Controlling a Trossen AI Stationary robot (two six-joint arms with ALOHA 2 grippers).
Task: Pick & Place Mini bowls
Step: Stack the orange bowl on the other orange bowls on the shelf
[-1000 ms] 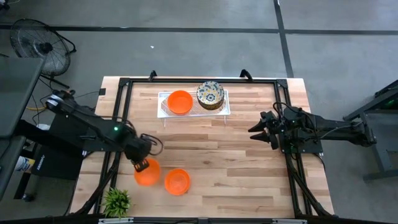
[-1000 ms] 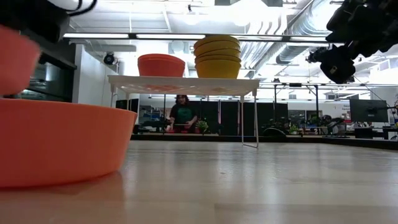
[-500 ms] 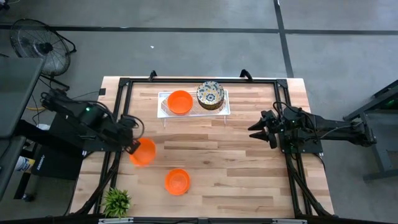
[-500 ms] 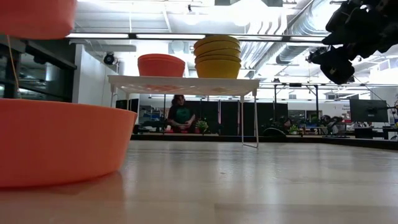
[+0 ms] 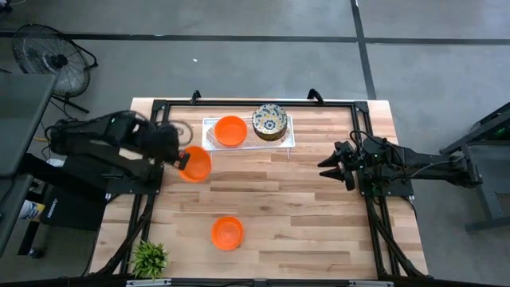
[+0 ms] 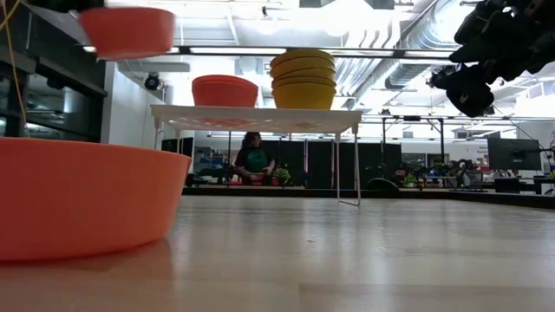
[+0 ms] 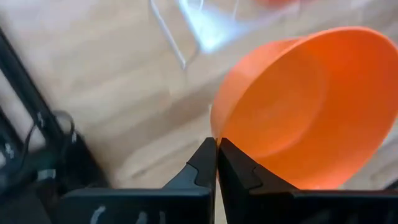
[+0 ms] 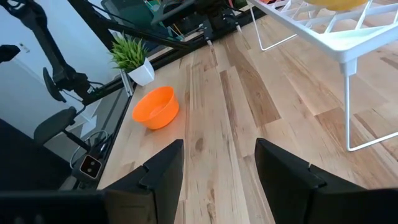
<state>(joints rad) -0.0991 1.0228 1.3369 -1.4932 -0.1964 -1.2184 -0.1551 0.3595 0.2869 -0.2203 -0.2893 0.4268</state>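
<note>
My left gripper (image 5: 180,159) is shut on a plain orange mini bowl (image 5: 194,164), which is in the air near the left end of the white tray (image 5: 288,135); the low view shows that bowl (image 6: 127,30) high up. A second orange bowl (image 5: 227,233) rests on its base on the table near the front. On the tray stand another orange bowl (image 5: 230,131) and a stack of patterned bowls (image 5: 269,121). My right gripper (image 5: 325,169) waits open at the table's right side, with nothing between its fingers. My left gripper pinches the rim (image 7: 215,132) of the orange bowl between its two fingertips, on the side of the bowl nearest the arm. The fingers slant down at it from the table's left. The bowl is lifted clear of the table, its opening facing up.
A small potted plant (image 5: 149,259) stands at the front left corner. The tray stands on thin wire legs (image 6: 356,165) at the far middle of the table. A black frame (image 5: 159,105) runs round the table's edges. Bare wood (image 5: 287,199) lies between the arms.
My left gripper has risen from beside the front orange bowl and gone toward the table's far edge and the tray, turning as it went. The bowl it holds has gone with it, lifted clear of the table. The other bowls have stayed put.
</note>
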